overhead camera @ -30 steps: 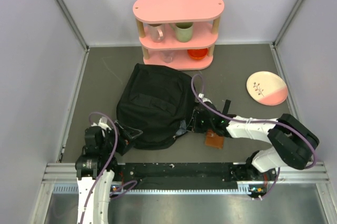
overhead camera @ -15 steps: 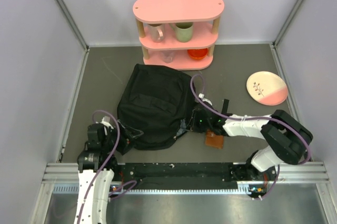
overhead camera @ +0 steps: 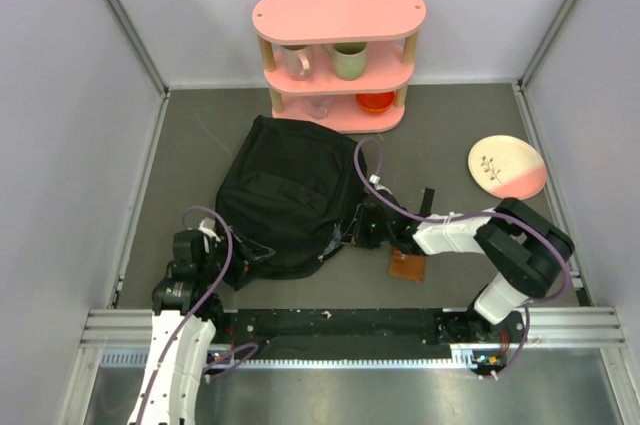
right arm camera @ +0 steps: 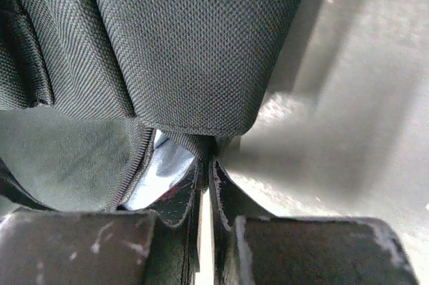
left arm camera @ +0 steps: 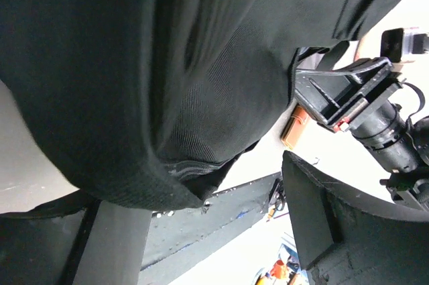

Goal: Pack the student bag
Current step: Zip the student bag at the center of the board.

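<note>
My left fingers [overhead camera: 238, 257] are at the near left corner of the student bag [overhead camera: 285, 195]. They stand wide apart. In the left wrist view the black corner hangs down between them and is not pinched.

The bag lies flat on the tabletop [overhead camera: 450, 125], to the right of these fingers and farther from me. Its long side runs from the arms toward the pink shelf [overhead camera: 338, 55].

My right fingers [right arm camera: 201, 188] are at the bag's near right edge, so the bag lies to their left. They are squeezed shut on a fold of the black cloth by the zipper. A bit of pale lining shows beside them.

Each arm is right at the bag, one on each side. I think the next move is to let go of that right edge while the left fingers catch the corner.

The small brown wallet [overhead camera: 405, 267] sits just right of the right fingers, a little nearer to me.
</note>
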Controlling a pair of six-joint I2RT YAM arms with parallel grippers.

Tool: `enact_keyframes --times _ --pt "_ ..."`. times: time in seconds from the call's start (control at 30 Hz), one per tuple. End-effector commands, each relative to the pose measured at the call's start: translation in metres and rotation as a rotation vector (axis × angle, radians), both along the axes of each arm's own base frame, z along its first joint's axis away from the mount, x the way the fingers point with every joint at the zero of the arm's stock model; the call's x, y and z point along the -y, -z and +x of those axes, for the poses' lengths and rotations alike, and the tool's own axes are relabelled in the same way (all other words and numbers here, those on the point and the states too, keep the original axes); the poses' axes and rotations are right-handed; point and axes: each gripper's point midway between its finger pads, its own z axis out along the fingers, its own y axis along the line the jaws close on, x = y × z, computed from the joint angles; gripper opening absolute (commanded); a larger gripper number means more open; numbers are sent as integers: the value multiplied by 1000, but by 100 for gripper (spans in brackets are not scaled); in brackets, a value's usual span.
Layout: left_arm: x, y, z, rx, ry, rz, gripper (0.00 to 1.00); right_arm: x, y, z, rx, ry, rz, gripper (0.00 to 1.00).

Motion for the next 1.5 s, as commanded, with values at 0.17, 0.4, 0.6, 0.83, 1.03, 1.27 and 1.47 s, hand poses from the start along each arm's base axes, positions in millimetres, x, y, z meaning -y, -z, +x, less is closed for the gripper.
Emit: enact_keyframes --times 0.17,0.4,0.6,0.83,1.03,1.27,1.47 --pt "1 8 19 2 -12 36 85 -22 25 -10 -75 -80 -7 7" --pt "7 16 40 48 -134 -58 81 -1 11 -34 -18 -180 -30 14" --pt "21 26 47 16 -121 0 64 -3 6 -33 -6 -184 -26 17" --pt "24 35 58 5 -104 32 7 0 -15 -30 32 -168 -27 29" --pt "22 26 64 127 -132 -1 0 13 -54 -33 72 -151 -28 38" --pt "19 28 62 177 -140 -1 0 -22 -120 -44 82 -149 128 48" --pt "20 25 64 204 -128 1 0 -64 -109 -56 -61 -105 145 41"
